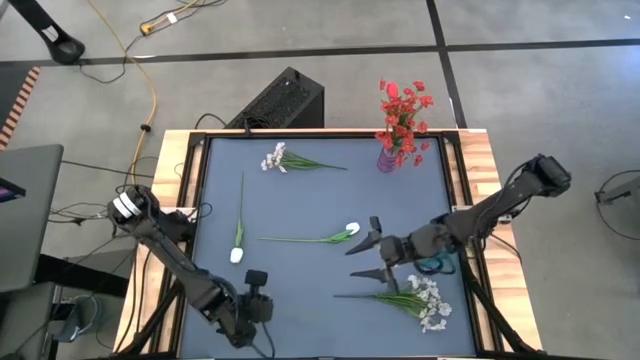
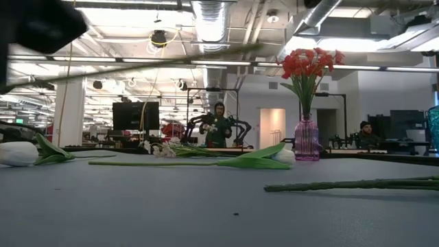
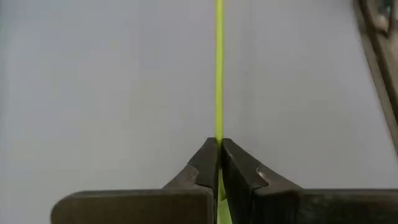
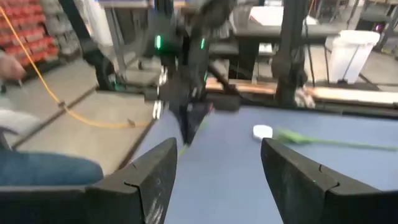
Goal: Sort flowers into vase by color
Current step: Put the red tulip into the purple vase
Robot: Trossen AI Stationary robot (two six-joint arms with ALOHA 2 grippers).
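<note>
Firstly, left gripper (image 3: 219, 142): at the table's near left corner, its two fingers pressed together on a thin green stem (image 3: 219, 62).
Held stem: runs straight out ahead from between the fingertips; which flower it belongs to cannot be told.
Left white tulip (image 1: 240, 215): flat on the mat, just beyond the left gripper, head toward the near edge, stem pointing to the far side.
Far white spray (image 1: 275, 158): lies near the far edge, well apart from both grippers.
Middle white tulip (image 1: 310, 238): flat at the table's centre, with its head toward the right gripper.
Right gripper (image 1: 362, 250): high over the mat right of centre, fingers part open with nothing between them; the middle tulip's head is well below it.
Near white spray (image 1: 425, 300): lies on the mat, lower than the right gripper and on its near side.
Purple vase (image 1: 387, 160): upright at the far right, holding red flowers (image 1: 402, 115).
</note>
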